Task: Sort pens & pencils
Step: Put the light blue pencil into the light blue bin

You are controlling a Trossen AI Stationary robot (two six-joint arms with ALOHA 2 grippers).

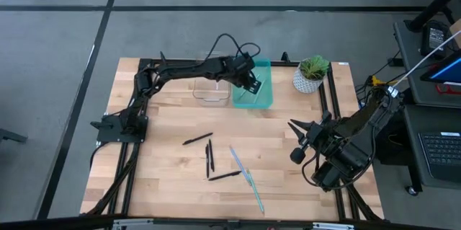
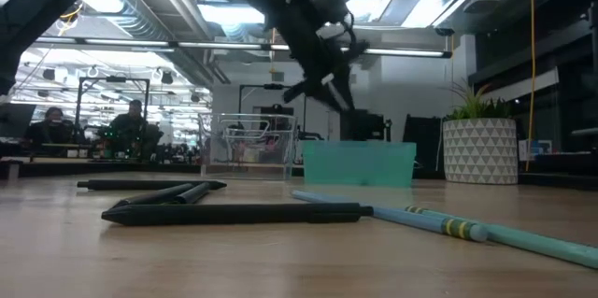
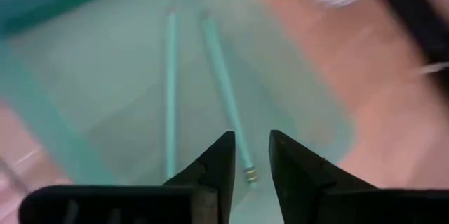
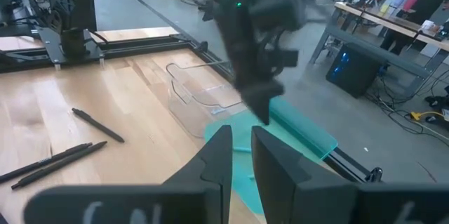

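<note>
Two light teal pencils [image 3: 210, 90] lie lengthwise in the translucent teal tray [image 1: 263, 99] under my left fingers [image 3: 247, 164], slightly parted, holding nothing.

- Our left arm stretches across toward the far side, its left gripper [image 3: 251, 159] pointing down with a narrow gap between the fingers [image 3: 214, 164].
- Our right arm sits folded at the right edge, right gripper [image 4: 240, 155] fingers slightly parted, holding nothing.

We see a robotics lab: a wooden tabletop [image 1: 173, 118] framed by black rails [image 1: 333, 96], grey floor marked with dark lines, ceiling strip lights [image 2: 280, 46], people [image 2: 131, 120] seated at distant workbenches, and a laptop [image 1: 441, 154] alongside.
</note>
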